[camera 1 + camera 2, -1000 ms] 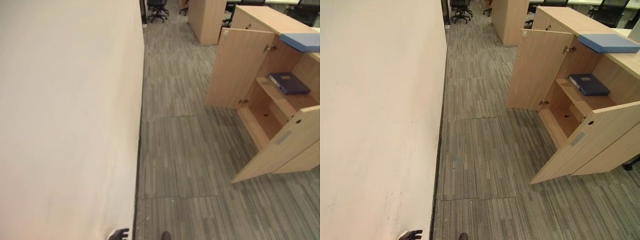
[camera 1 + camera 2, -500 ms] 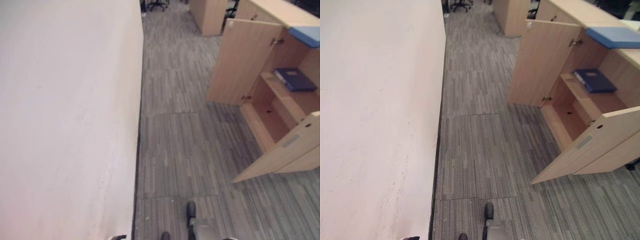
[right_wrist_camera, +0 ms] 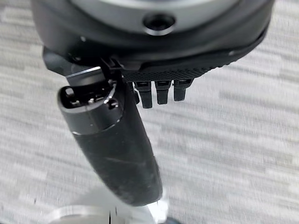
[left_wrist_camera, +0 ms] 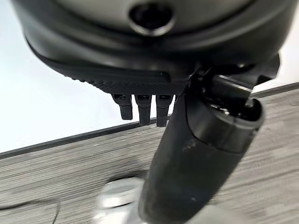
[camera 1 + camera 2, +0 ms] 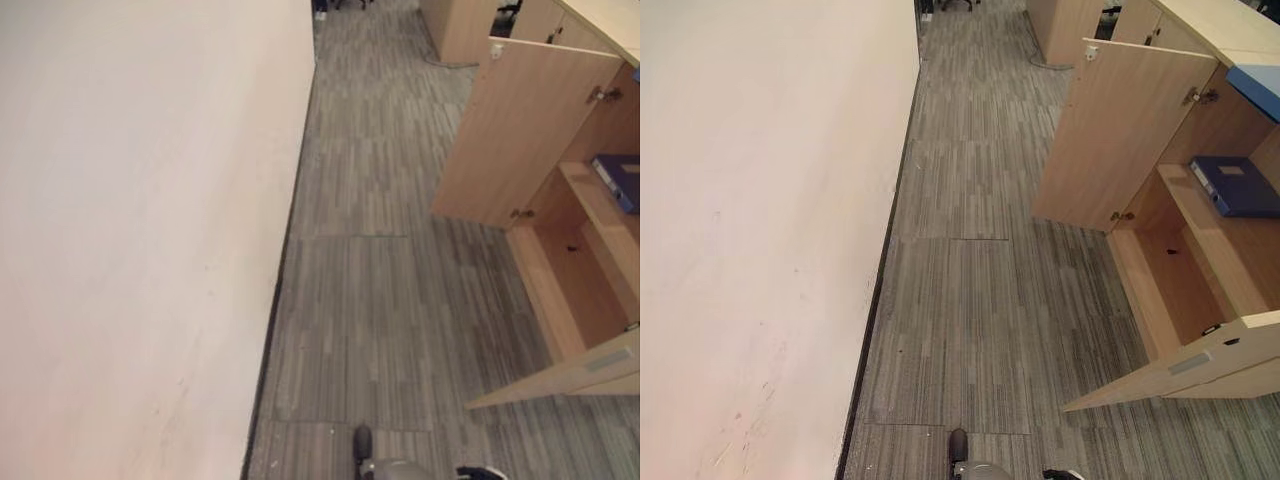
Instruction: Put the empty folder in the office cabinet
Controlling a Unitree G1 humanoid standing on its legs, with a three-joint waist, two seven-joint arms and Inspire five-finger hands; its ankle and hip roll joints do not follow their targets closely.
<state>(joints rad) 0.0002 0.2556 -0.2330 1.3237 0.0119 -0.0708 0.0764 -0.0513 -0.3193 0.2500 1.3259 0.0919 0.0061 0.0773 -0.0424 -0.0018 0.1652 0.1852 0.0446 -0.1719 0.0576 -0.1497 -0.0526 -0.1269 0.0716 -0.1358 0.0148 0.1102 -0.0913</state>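
Note:
The wooden office cabinet (image 5: 1132, 130) stands at the right with both doors swung open over the carpet. A dark blue folder (image 5: 1237, 186) lies flat on its middle shelf, also seen as the folder (image 5: 622, 181). A light blue flat folder (image 5: 1259, 90) rests on the cabinet's top at the picture's edge. My left hand (image 4: 196, 154) hangs over the carpet near the wall's base, fingers straight and holding nothing. My right hand (image 3: 117, 140) hangs above the carpet in the same way, with nothing in it. Both hands are well away from the cabinet.
A long white wall (image 5: 760, 200) runs along the left. Grey striped carpet (image 5: 980, 280) forms a wide aisle between wall and cabinet. The lower cabinet door (image 5: 1200, 360) juts out into the aisle. Another wooden cabinet (image 5: 1060, 25) stands far back.
The whole picture has shifted: the camera has swung, so the cabinet now sits closer to the right edge. The folders lie where they were.

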